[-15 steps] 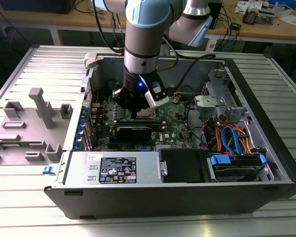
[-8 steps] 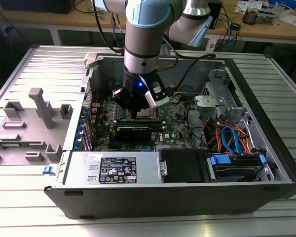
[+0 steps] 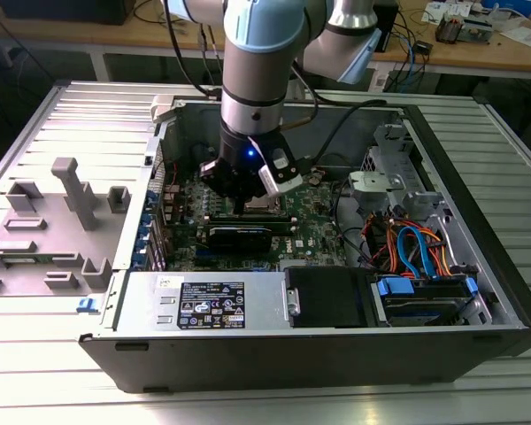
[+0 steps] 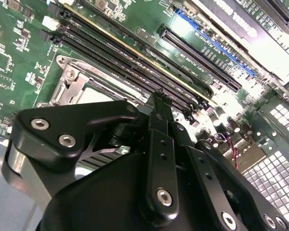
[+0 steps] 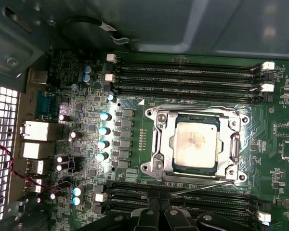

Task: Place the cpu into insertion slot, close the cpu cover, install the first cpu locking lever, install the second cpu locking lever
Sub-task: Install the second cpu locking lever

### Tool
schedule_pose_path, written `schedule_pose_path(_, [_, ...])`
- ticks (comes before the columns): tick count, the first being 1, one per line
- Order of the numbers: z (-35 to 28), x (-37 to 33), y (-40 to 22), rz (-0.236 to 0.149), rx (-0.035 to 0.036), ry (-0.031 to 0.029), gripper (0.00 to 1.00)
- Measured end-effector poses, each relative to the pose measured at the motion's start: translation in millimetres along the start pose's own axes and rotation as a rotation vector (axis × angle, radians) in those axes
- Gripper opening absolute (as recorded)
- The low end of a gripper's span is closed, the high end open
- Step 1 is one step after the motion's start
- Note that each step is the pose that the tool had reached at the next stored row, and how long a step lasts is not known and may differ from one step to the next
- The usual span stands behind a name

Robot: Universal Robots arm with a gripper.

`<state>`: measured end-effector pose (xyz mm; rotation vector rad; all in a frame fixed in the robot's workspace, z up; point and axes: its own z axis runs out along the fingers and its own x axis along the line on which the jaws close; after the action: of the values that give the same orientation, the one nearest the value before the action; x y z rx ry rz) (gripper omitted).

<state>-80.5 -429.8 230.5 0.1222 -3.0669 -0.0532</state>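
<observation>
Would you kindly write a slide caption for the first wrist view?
The cpu sits in the insertion slot with the cpu cover closed around it.

In the exterior view the arm's wrist and pincer (image 3: pixel 248 197) stand over the insertion slot (image 3: pixel 264 204), hiding most of it; whether a chip lies there cannot be told from that view. In the second wrist view the black pincer body covers nearly all of the cpu cover (image 4: pixel 67 86), leaving one corner of its frame. In the first wrist view the pincer (image 5: pixel 159 216) is cut off by the picture's edge just beside the memory slots (image 5: pixel 183 202), so its jaws cannot be judged.
</observation>
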Motion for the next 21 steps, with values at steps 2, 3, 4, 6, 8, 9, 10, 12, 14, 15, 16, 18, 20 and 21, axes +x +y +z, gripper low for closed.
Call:
schedule_pose_path(2, [0.3, 0.3, -0.1, -0.001, 0.0005, 0.0003, 0.11])
schedule_pose_path(3, [0.6, 0.8, 0.0, -0.001, 0.0002, 0.0002, 0.11])
schedule_pose_path(4, [1.0, 1.2, 0.1, -0.001, -0.0003, 0.0, 0.11])
schedule_pose_path(6, [3.0, 1.5, 0.0, -0.002, -0.0016, 0.0, 0.11])
schedule_pose_path(8, [5.3, 1.4, 0.0, -0.003, -0.004, -0.0002, 0.11])
schedule_pose_path(9, [7.3, 1.4, -0.1, -0.004, -0.0064, -0.0003, 0.11])
schedule_pose_path(10, [8.8, 1.5, -0.2, -0.005, -0.0081, -0.0004, 0.11])
schedule_pose_path(12, [11.0, 2.3, -0.2, -0.007, -0.014, -0.0007, 0.11])
schedule_pose_path(14, [13.4, 3.3, -0.1, -0.011, -0.0233, -0.0016, 0.11])
schedule_pose_path(15, [15.0, 4.2, -0.2, -0.015, -0.0305, -0.0019, 0.11])
schedule_pose_path(16, [15.9, 4.8, -0.2, -0.017, -0.0366, -0.0023, 0.11])
schedule_pose_path(18, [17.8, 5.5, -0.1, -0.021, -0.0504, -0.0033, 0.11])
schedule_pose_path(20, [18.7, 5.6, -0.1, -0.023, -0.0636, -0.0045, 0.11])
schedule_pose_path(21, [18.7, 5.6, -0.1, -0.023, -0.0642, -0.0046, 0.11])
